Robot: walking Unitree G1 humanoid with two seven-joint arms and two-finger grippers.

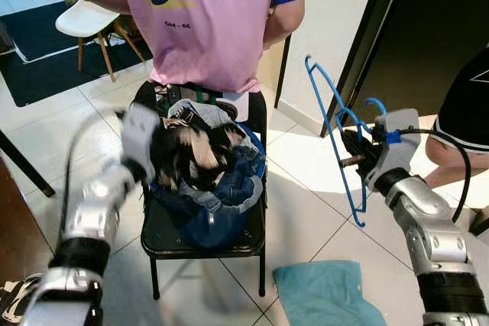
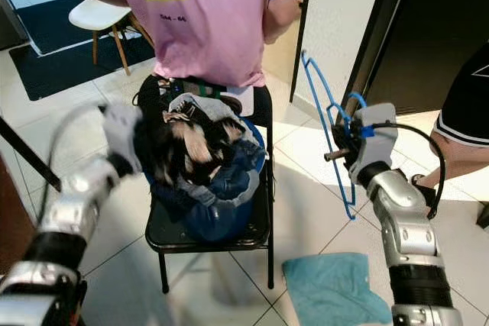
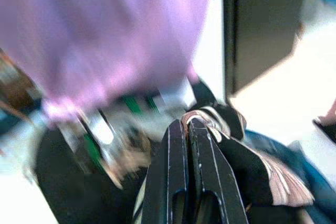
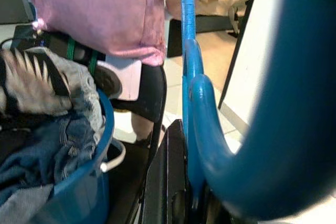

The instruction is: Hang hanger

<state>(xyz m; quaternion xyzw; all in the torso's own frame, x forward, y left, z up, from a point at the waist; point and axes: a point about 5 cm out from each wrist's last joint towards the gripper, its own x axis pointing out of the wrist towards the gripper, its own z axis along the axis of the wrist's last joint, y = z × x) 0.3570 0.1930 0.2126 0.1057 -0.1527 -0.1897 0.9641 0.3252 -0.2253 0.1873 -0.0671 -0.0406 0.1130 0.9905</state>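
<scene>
One hanger (image 1: 336,131), blue, thin wire-like frame with a curved hook at the top; it stands roughly upright in the air, its long bar tilted, to the robot's right of the chair and clear of the floor. One right gripper (image 1: 353,150), fingers closed on the hanger near the hook's base; in the right wrist view the blue hook (image 4: 210,129) curls just beside one black finger (image 4: 165,182).

One left gripper (image 3: 188,129), blurred in the head views, over the basket; its two fingers are pressed together on a fold of black-and-tan striped garment (image 1: 195,150). The left wrist view shows the cloth pinched at the fingertips.

One blue laundry basket (image 1: 218,223), heaped with clothes: denim, grey fabric and the striped piece on top. It sits on one black chair (image 1: 164,238) with thin metal legs, standing on a pale tiled floor (image 1: 306,181).

Two people. One in a pink shirt (image 1: 214,13) with blue sleeve trim stands just behind the chair, back to the camera. Of the other, a bare leg and a dark garment edge (image 1: 466,112) show at the far right.

One teal cloth (image 1: 325,292) lies on the floor, near the chair's right front leg. One white chair (image 1: 88,20) with wooden legs stands at the back left on a dark rug.
</scene>
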